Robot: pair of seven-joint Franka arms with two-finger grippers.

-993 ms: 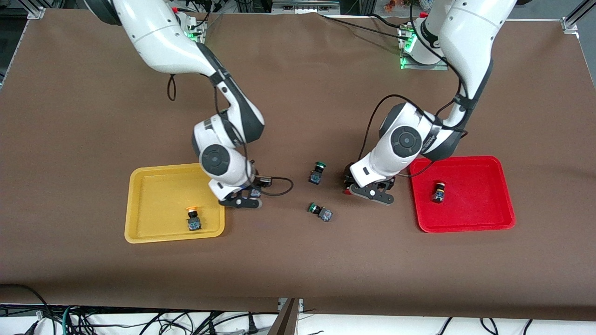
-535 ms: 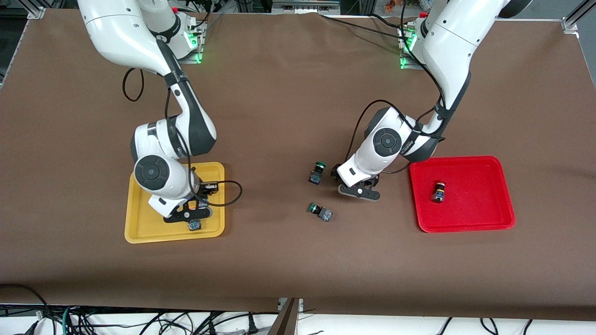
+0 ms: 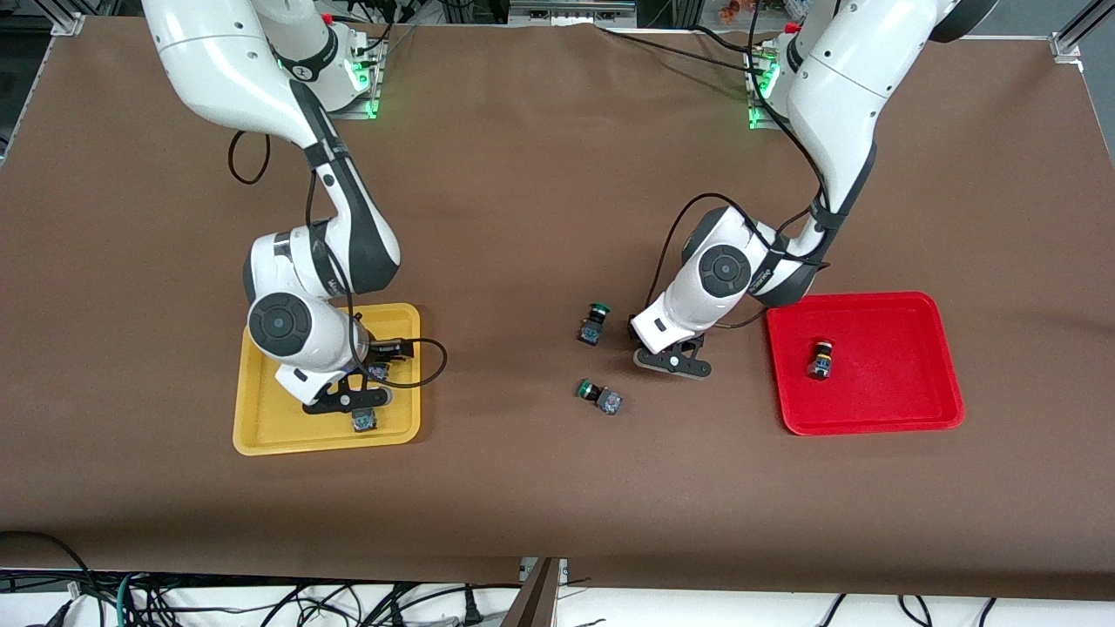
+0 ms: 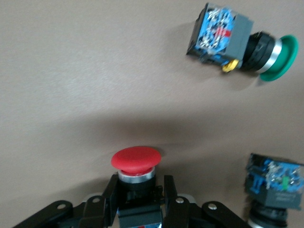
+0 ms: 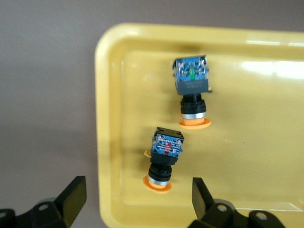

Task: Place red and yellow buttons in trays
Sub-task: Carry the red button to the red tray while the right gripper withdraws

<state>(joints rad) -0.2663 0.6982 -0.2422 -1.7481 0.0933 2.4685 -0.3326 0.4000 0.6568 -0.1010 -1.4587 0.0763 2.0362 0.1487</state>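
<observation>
Right gripper [image 5: 135,204]: over the yellow tray [image 3: 261,435], fingers spread wide with nothing between them; the right wrist view looks down between them at two buttons in the tray.
Yellow tray: on the brown tabletop [image 3: 523,157] toward the right arm's end, closer to the front edge than to the base edge.
Yellow buttons: both lie on their sides in the yellow tray, just beside each other but apart; one yellow button [image 5: 192,92] has a green mark on its blue terminal block, the other yellow button [image 5: 164,159] a red mark.
Left gripper [image 4: 141,202]: low above the bare tabletop near the middle, between the green buttons and the red tray [image 3: 871,418], fingers clamped on the black body of a red button [image 4: 136,164], cap pointing away from the wrist.
Second red button [image 3: 820,359]: lies in the red tray, toward the left arm's end.
Green buttons: one green button [image 3: 592,324] and another green button [image 3: 599,396] rest on the tabletop near its middle, outside both trays.
</observation>
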